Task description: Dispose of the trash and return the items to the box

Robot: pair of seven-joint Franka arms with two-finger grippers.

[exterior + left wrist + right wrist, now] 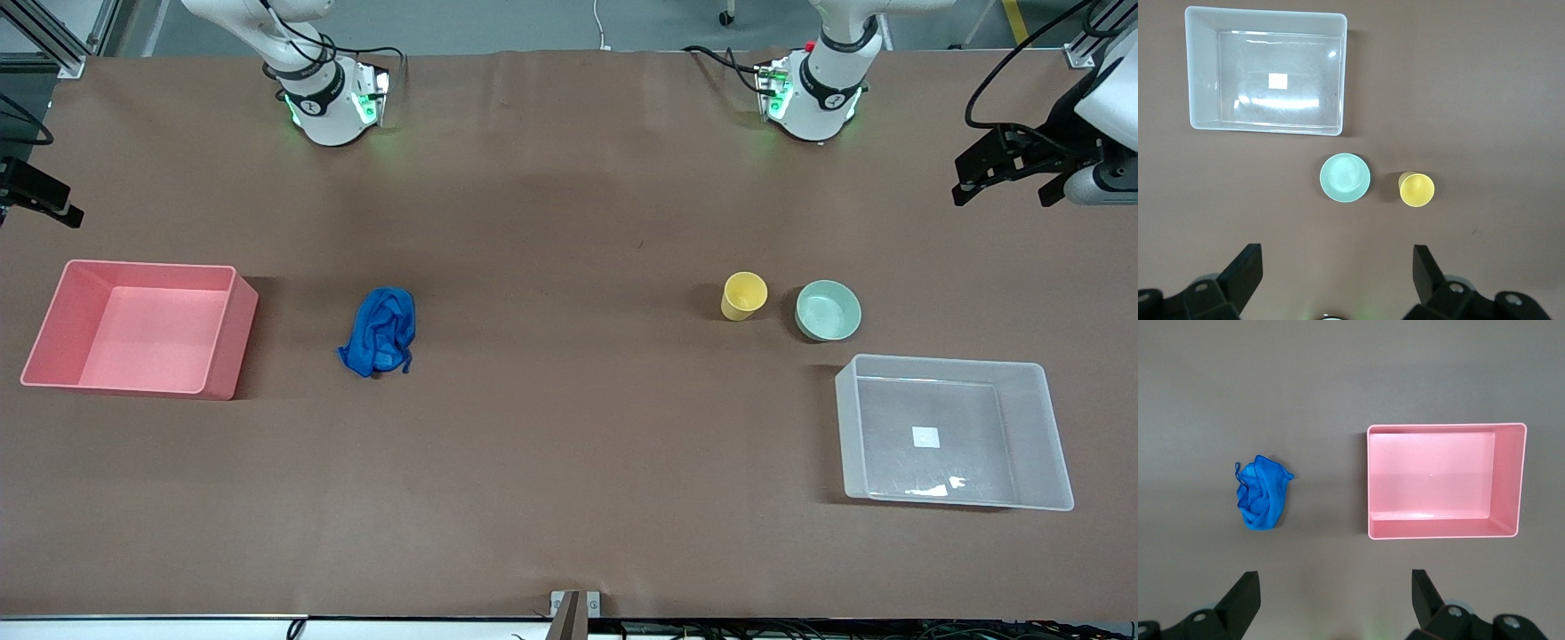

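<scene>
Both arms waiting, raised above the table (569, 498). Left claw (1337, 267) spread wide and holding nothing, over the left arm's end; right claw (1335, 590) likewise wide and unladen, over the right arm's end. Blue rag (380, 332) crumpled beside the pink bin (222, 329). Yellow cup (743, 295) upright just beside the mint bowl (828, 310), near the clear box (1049, 427), toward the left arm's end.

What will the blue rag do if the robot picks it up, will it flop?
Probably yes. The blue rag lies crumpled in soft folds, so it would likely droop from the hand and hang loose. It looks thin and light for its size. Pushed, it seems more apt to bunch up than roll.
</scene>
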